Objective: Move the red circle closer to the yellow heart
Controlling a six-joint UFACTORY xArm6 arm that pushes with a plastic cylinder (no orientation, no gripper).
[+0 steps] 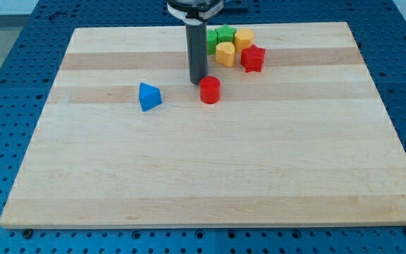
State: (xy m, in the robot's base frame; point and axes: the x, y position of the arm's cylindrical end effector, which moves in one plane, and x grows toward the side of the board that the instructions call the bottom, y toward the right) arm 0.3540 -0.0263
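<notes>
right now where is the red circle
The red circle sits above the board's centre, just right of my tip, below the yellow heart.

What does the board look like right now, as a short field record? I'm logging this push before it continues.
tip: my tip just to the view's left of the red circle, close beside it
target: yellow heart, toward the view's top from the red circle, apart from it
cluster near heart: green block, yellow block, red star
elsewhere: blue block, alone at the view's left
surface: wooden board
</notes>
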